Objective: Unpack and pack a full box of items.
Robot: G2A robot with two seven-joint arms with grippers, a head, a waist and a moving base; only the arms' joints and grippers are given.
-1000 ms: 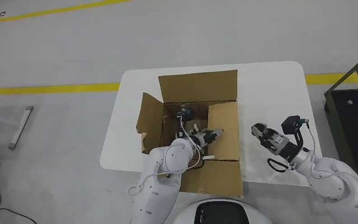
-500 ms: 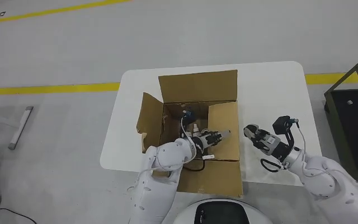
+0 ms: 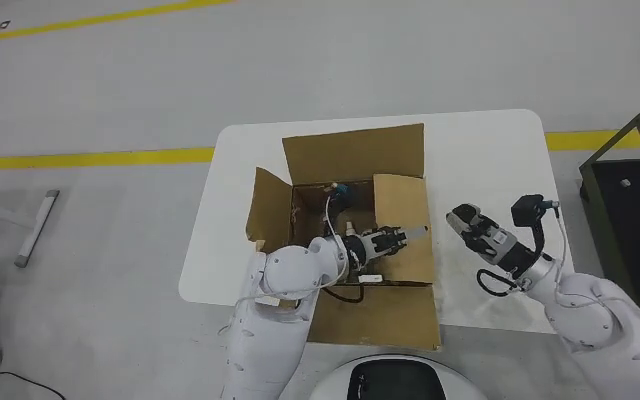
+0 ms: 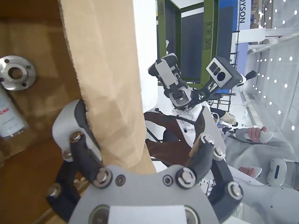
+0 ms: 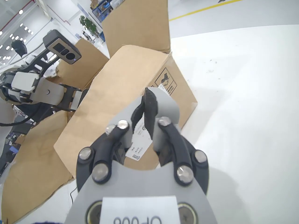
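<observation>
Box open on the bench, and the left claw is now at its right flap.
Over the last second the left claw has slid from the box's middle across to that flap, nudging it a little. The right claw came in toward the box and has backed off again. This looks like flap-clearing, with the unpacking not yet begun: a metal flange and a bottle lie inside. The left claw is wide apart and straddles the flap's edge, with one pad touching the cardboard and the other clear outside. The right claw is slightly open, empty, over the bench near the box's right side.
</observation>
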